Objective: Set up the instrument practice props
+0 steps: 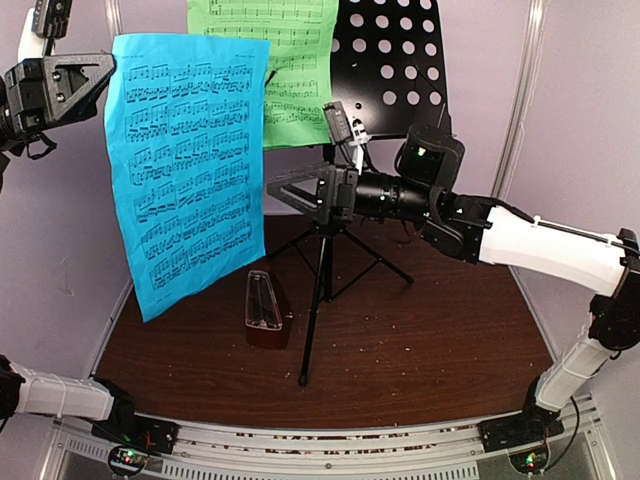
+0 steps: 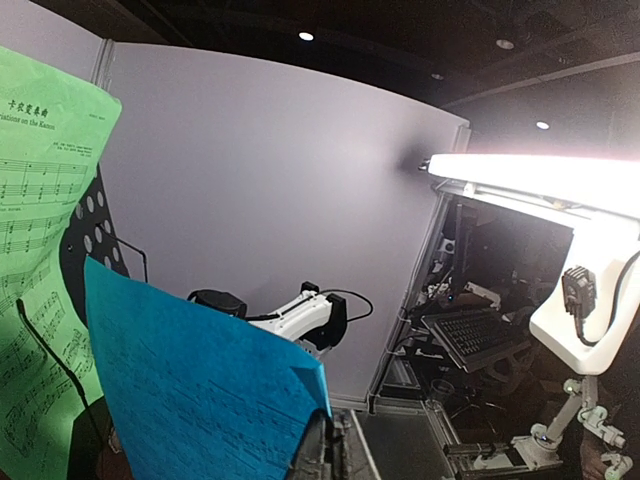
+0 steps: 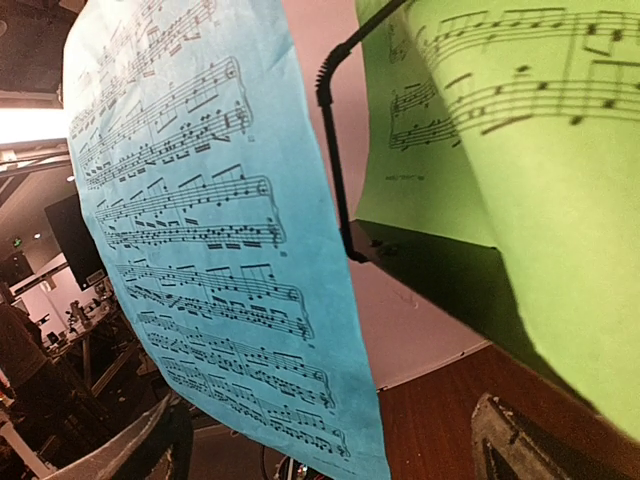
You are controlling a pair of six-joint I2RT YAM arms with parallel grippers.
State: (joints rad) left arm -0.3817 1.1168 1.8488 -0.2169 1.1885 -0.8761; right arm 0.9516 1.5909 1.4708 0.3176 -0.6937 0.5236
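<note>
My left gripper [image 1: 108,68] is shut on the top left corner of the blue sheet of music [image 1: 190,170], which hangs in the air left of the black music stand [image 1: 395,60]. In the left wrist view its fingers [image 2: 335,455] pinch the blue sheet [image 2: 200,390]. The green sheet [image 1: 265,70] leans on the stand's hole-punched desk. My right gripper [image 1: 275,188] is open, its tips at the blue sheet's right edge. From the right wrist, the blue sheet [image 3: 220,250] hangs ahead of the open fingers [image 3: 150,445], with the green sheet [image 3: 520,150] to the right. The reddish-brown metronome [image 1: 265,312] stands on the table below.
The stand's tripod legs [image 1: 320,300] spread over the dark brown table [image 1: 440,340], just right of the metronome. Lavender walls [image 1: 480,90] close in the back and sides. A thin wire page holder [image 3: 335,150] rises from the stand's lower lip [image 3: 440,275].
</note>
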